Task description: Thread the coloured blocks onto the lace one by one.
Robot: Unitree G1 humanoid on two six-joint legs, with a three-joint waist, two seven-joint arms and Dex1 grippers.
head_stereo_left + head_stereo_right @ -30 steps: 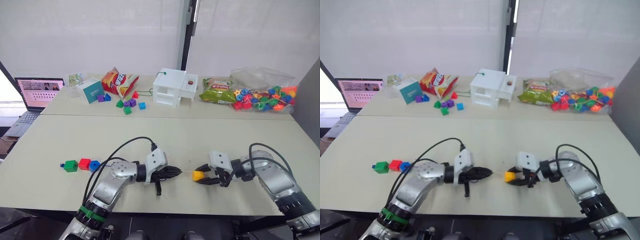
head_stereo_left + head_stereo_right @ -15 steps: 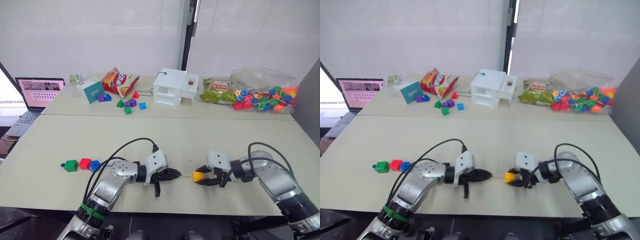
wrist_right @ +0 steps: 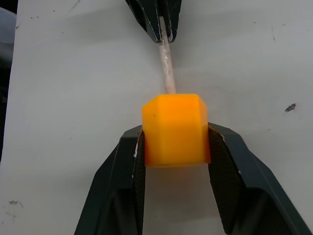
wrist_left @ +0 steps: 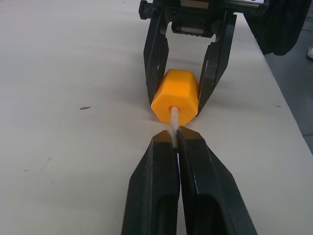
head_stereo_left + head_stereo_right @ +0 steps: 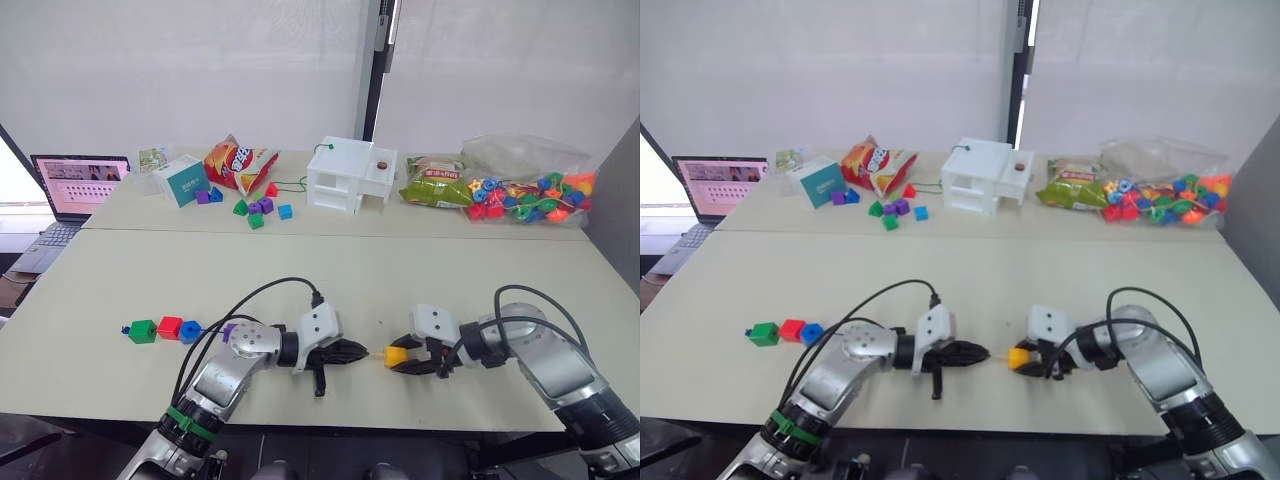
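My right gripper [image 3: 173, 134] is shut on a yellow block [image 3: 174, 128], held just above the near table [image 5: 400, 280]. My left gripper [image 4: 173, 137] faces it, shut on the lace by its pale stiff tip [image 3: 167, 63]. The tip reaches the hole in the yellow block [image 4: 176, 95]. A green block [image 5: 141, 331], a red block [image 5: 169, 327] and a blue block [image 5: 189, 330] lie in a row at the near left. A purple block [image 5: 229, 328] peeks out behind my left arm.
On the far table stand a white box [image 5: 350, 175], a teal box [image 5: 185, 180], a red chip bag [image 5: 238, 163], a green snack bag [image 5: 435, 185], small loose pieces [image 5: 255, 208] and a clear bag of beads [image 5: 525, 190]. A laptop [image 5: 75, 185] sits far left.
My left gripper has moved right with the lace tip, closing the gap to the yellow block. The right gripper has edged slightly left, still holding the block.
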